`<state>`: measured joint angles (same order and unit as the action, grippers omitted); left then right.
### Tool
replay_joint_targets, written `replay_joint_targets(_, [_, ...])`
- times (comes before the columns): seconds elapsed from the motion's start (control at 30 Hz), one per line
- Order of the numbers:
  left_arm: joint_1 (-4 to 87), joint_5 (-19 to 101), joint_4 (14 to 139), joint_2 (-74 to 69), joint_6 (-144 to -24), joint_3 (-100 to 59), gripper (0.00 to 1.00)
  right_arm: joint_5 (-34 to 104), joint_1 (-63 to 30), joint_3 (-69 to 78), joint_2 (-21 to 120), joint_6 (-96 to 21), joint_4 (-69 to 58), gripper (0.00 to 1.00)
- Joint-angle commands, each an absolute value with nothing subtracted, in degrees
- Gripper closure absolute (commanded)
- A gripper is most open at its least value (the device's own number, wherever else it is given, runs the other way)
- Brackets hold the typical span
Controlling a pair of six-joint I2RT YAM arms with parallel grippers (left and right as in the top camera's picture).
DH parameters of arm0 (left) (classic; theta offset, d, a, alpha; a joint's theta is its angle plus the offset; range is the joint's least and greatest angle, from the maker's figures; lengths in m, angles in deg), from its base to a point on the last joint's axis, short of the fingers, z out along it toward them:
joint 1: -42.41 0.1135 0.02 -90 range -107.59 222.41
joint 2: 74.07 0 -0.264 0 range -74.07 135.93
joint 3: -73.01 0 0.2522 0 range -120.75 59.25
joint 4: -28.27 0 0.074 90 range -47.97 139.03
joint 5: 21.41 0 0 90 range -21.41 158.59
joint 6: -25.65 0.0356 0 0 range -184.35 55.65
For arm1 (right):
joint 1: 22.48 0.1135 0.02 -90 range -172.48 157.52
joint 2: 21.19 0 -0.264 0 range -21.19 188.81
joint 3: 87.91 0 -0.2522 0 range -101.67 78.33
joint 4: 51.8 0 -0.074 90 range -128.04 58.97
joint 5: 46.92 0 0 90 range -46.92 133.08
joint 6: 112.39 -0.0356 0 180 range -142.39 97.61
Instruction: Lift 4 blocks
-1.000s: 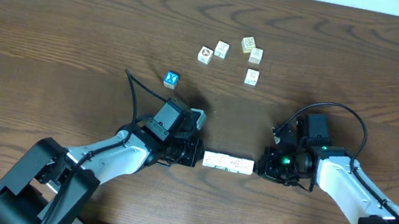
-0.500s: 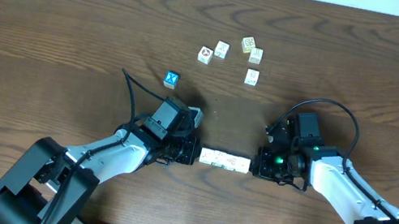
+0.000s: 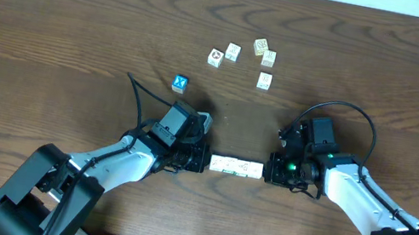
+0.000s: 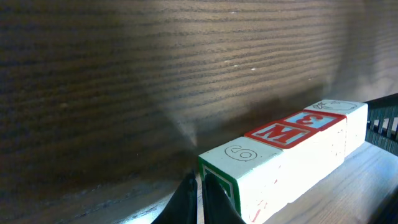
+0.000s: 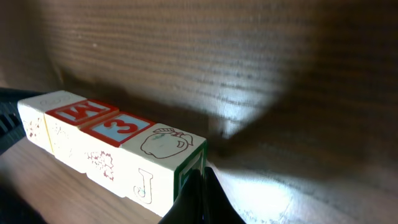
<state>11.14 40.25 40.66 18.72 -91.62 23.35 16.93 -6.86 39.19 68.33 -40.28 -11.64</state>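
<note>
Four cream blocks (image 3: 237,168) lie end to end in one row between my two grippers. In the left wrist view the row (image 4: 280,155) shows an outlined 6, a red M, a red 3 and a green-framed end face. The same row (image 5: 112,149) in the right wrist view shows an apple drawing and a J. My left gripper (image 3: 207,163) is shut, its tips (image 4: 199,199) pressed against the row's left end. My right gripper (image 3: 267,173) is shut too, tips (image 5: 202,199) against the green-framed right end. I cannot tell whether the row rests on the table.
A blue-faced cube (image 3: 179,84) sits behind the left arm. Several loose cream cubes (image 3: 263,58) are scattered at the back, one with a red mark (image 3: 216,57). Black cables loop behind both wrists.
The right gripper has moved left up to the row's right end. The row has shifted slightly left and back. The left gripper has barely moved.
</note>
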Motion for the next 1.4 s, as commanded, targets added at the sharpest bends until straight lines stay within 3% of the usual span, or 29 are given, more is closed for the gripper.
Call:
replay_joint_targets(0.0, [10.18,35.79,39.83,19.27,-92.56,23.45,0.93,10.61,-4.37,39.39,68.72,-39.51,-13.52,0.99])
replay_joint_targets(1.37, [10.18,35.73,38.65,16.80,-92.36,23.35,0.93,10.61,-0.61,39.39,67.17,-36.87,-16.21,0.99])
